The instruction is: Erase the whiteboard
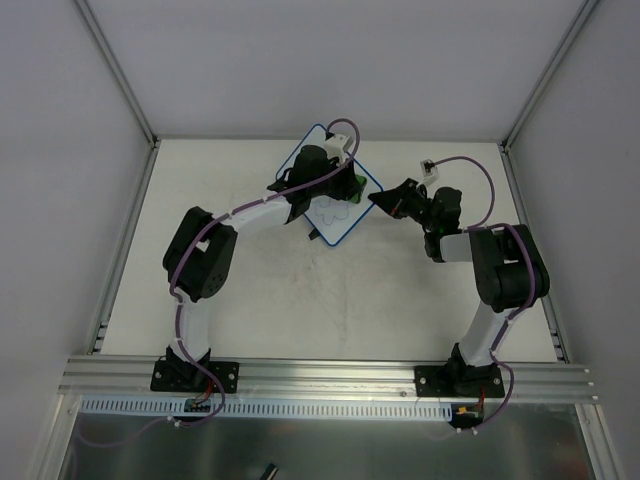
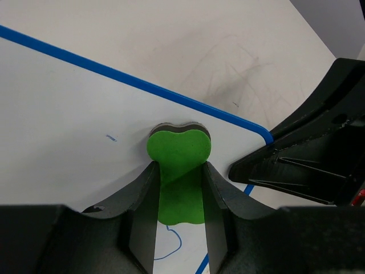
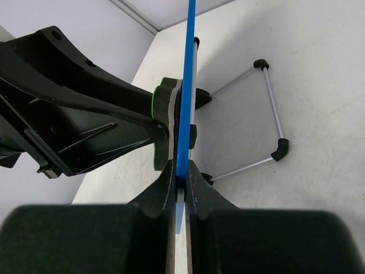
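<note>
You are viewing the whiteboard (image 1: 335,215) standing tilted at the far middle of the worktop (image 1: 300,300), with its wire stand (image 3: 279,149) folding out behind it. The right end effector (image 3: 181,182) is clamping the board's blue rim between closed fingers, probably to brace the board so that wiping pressure is not pushing it over or sliding it. The left end effector (image 2: 179,182) is gripping the green eraser (image 2: 179,151) and pressing its felt face flat against the white writing side, just beside the corner that the right arm is holding. Blue marker strokes (image 2: 171,245) are showing below the eraser, so judge the erasing as unfinished. The worktop is showing as matte white with faint grey scuffs, and plain pale walls (image 1: 330,60) are enclosing it on three sides. You cannot tell whether the board's lower edge is touching the worktop.
</note>
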`<action>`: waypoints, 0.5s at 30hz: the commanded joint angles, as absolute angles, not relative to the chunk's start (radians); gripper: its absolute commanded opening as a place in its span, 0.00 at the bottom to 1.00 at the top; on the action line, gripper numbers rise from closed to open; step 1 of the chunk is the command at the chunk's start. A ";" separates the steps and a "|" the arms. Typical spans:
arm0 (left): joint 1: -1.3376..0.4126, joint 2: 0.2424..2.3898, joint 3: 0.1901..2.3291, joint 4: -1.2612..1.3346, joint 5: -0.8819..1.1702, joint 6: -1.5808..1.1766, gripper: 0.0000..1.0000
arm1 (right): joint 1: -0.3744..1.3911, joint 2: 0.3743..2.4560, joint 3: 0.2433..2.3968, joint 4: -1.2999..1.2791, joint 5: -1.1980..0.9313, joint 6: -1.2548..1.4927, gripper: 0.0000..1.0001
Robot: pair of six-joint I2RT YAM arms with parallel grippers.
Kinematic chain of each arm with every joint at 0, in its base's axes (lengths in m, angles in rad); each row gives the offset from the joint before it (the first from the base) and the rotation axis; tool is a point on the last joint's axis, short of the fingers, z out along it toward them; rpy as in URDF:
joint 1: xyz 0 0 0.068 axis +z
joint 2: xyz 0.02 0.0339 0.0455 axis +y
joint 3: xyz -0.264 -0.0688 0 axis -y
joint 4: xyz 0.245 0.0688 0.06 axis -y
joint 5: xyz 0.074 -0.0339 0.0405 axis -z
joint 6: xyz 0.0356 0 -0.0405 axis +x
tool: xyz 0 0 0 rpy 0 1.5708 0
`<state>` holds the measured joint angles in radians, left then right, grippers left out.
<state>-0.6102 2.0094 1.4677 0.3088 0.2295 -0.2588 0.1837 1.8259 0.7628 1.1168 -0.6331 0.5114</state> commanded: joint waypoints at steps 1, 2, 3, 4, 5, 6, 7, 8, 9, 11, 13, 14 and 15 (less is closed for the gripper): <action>-0.643 2.040 1.509 0.288 0.292 -0.198 0.00 | 0.210 1.830 0.785 1.183 -0.690 0.445 0.00; -0.643 2.040 1.509 0.284 0.272 -0.196 0.00 | 0.212 1.830 0.785 1.183 -0.690 0.445 0.00; -0.643 2.040 1.509 0.281 0.256 -0.199 0.00 | 0.212 1.830 0.785 1.183 -0.690 0.445 0.00; -0.643 2.043 1.509 0.278 0.236 -0.199 0.00 | 0.210 1.830 0.785 1.183 -0.690 0.445 0.00; -0.641 2.046 1.511 0.273 0.197 -0.201 0.00 | 0.212 1.829 0.785 1.183 -0.692 0.445 0.00; -0.640 2.049 1.522 0.262 0.177 -0.198 0.00 | 0.212 1.830 0.785 1.183 -0.692 0.445 0.00; -0.637 2.055 1.529 0.255 0.161 -0.195 0.00 | 0.210 1.829 0.785 1.183 -0.692 0.445 0.00; -0.635 2.066 1.537 0.249 0.150 -0.193 0.00 | 0.212 1.829 0.784 1.183 -0.692 0.445 0.00; -0.631 2.074 1.552 0.241 0.129 -0.195 0.00 | 0.210 1.829 0.784 1.183 -0.692 0.445 0.00; -0.618 2.092 1.563 0.233 0.106 -0.201 0.00 | 0.210 1.827 0.782 1.183 -0.692 0.443 0.00; -0.600 2.102 1.572 0.227 0.078 -0.222 0.00 | 0.210 1.829 0.784 1.183 -0.692 0.445 0.00; -0.591 2.106 1.574 0.226 0.072 -0.232 0.00 | 0.212 1.829 0.784 1.183 -0.692 0.443 0.00; -0.581 2.108 1.569 0.224 0.068 -0.245 0.00 | 0.210 1.827 0.782 1.183 -0.692 0.445 0.00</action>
